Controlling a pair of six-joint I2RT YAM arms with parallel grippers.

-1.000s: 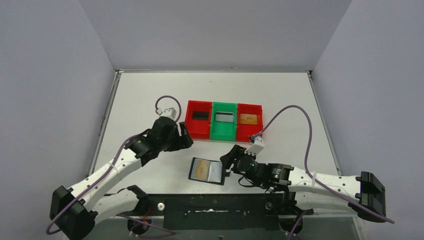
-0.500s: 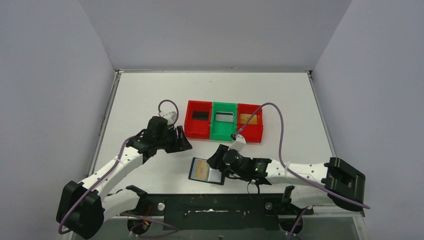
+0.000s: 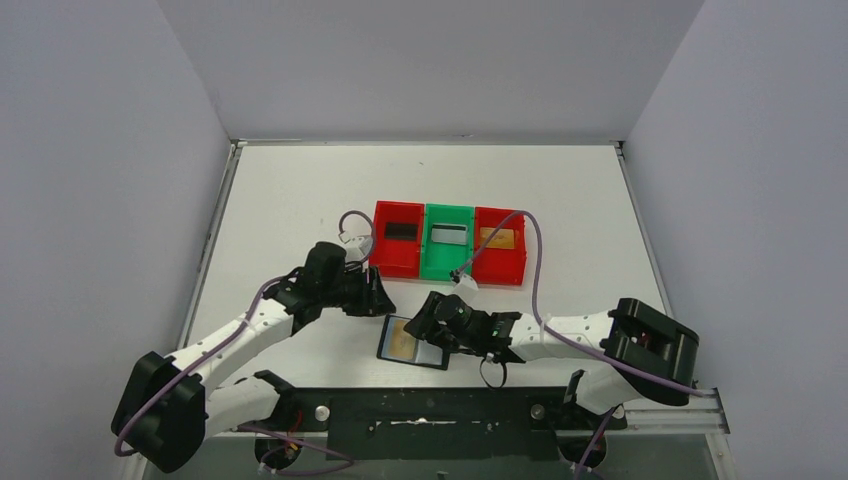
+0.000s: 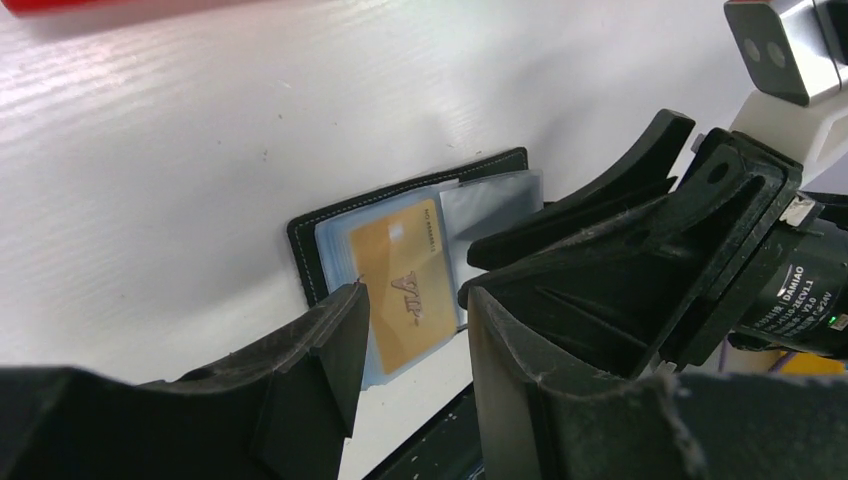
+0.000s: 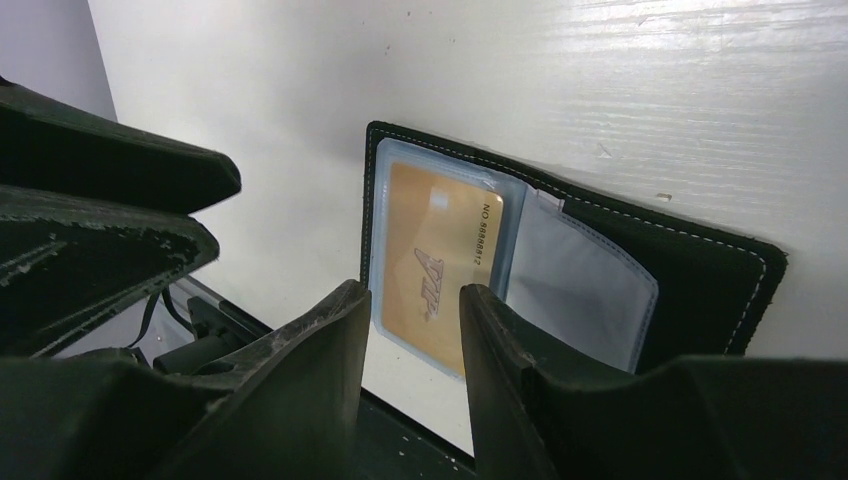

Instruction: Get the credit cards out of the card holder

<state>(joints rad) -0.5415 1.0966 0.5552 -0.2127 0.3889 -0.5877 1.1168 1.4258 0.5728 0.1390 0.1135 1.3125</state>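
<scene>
White table (image 3: 300, 200): fills the middle of the top view, walled in grey on three sides.

Left arm (image 3: 250, 325): rises from the lower left of the top view toward the centre. Right arm (image 3: 570, 335): runs in from the lower right, lying low across the table.

Trays: a row of three just above centre, touching side to side. The left red tray (image 3: 397, 268) holds a flat black piece (image 3: 400, 230), the green tray (image 3: 447, 272) a flat grey piece (image 3: 450, 234), and the right red tray (image 3: 498, 274) a tan card (image 3: 497, 237).

Card holder (image 5: 700, 280): lies open and flat on the table below the trays, near the bottom edge, between the two grippers, with its grey-blue pockets facing up.

Gold card (image 5: 440, 265): sits in the left pocket, lettering visible.

Left gripper (image 4: 415, 295): poised at the holder's upper left. Its jaws stand apart by a narrow gap, with nothing between them.

Right gripper (image 5: 410, 292): over the holder's right half, also narrowly parted and gripping nothing. Whether it touches the holder cannot be told.
</scene>
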